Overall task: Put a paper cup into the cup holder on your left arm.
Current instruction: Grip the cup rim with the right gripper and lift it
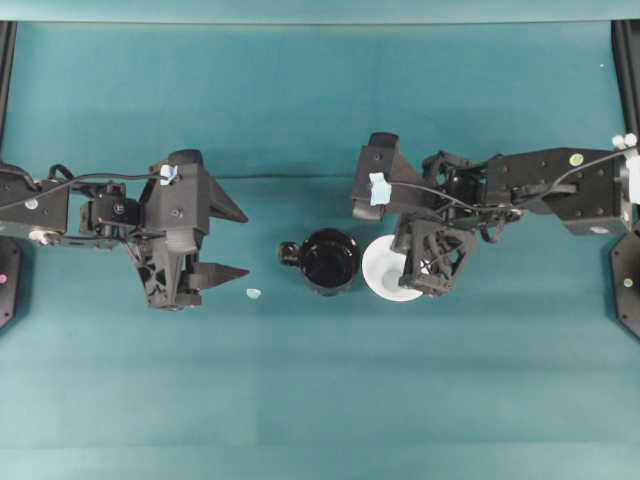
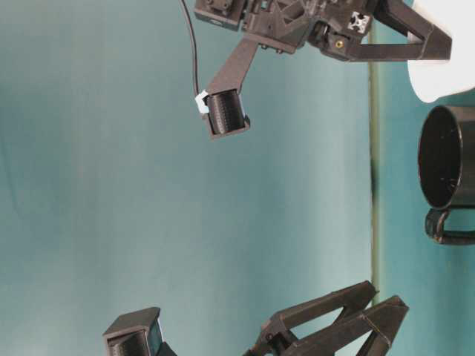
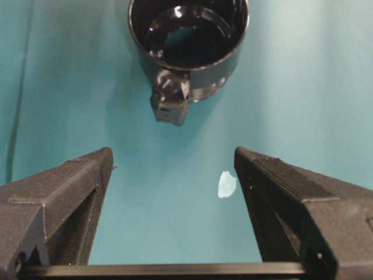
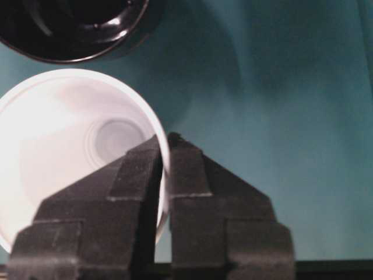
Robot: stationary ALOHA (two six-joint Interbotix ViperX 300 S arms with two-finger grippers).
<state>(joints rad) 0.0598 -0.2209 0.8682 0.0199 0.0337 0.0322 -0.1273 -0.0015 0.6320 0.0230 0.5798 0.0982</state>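
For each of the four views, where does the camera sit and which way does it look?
Overhead: above the table, looking down; both arms, holder, cup.
Table-level: low, picture turned sideways; right gripper at top, left gripper at bottom.
Left wrist: behind the open left gripper, facing the holder and a paper scrap.
Right wrist: behind the right gripper, shut on the cup wall.
All four views share the holder.

Cup holder [image 1: 330, 260] mid-table; paper cup [image 1: 385, 268] just beside at 3 o'clock; holder handle at 9; paper scrap [image 1: 253, 293] at 8; left gripper [image 1: 232, 243] beyond scrap, apart.
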